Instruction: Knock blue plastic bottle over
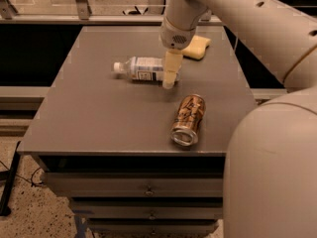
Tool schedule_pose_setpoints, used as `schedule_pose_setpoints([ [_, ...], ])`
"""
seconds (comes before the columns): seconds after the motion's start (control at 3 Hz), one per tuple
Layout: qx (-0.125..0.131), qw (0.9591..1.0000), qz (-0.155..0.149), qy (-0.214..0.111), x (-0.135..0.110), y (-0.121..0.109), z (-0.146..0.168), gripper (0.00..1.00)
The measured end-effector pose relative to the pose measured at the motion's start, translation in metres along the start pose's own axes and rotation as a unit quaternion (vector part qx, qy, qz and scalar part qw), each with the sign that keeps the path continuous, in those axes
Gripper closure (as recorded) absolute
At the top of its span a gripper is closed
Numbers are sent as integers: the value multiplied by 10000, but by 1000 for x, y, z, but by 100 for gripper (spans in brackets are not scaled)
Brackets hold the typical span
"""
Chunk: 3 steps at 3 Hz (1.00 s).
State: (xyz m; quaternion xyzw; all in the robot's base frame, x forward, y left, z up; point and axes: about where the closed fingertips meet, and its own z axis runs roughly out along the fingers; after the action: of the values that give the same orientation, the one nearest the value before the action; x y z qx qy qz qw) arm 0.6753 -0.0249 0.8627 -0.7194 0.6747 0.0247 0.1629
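The blue plastic bottle (141, 69) lies on its side in the middle of the grey table (99, 113), white cap pointing left, white label with dark text facing up. My gripper (169, 81) hangs from the white arm straight down at the bottle's right end, its pale fingers (171, 68) in front of the bottle's base and hovering above the table top.
A brown patterned drink can (188, 119) lies on its side near the table's front right edge. A yellow sponge (196, 47) sits at the back right. My large white arm fills the right side. Drawers are below the table top.
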Motion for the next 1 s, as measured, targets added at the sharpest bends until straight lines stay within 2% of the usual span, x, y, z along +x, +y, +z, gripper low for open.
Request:
schedule_pose_setpoints([
  [0.33,210,9939,523,-947,10,-2,-9,0],
  [0.67,642,9685,1143,-2115,34,-10,-30,0],
  [1.0,1215,9289,1650,-3085,66,-16,-72,0],
])
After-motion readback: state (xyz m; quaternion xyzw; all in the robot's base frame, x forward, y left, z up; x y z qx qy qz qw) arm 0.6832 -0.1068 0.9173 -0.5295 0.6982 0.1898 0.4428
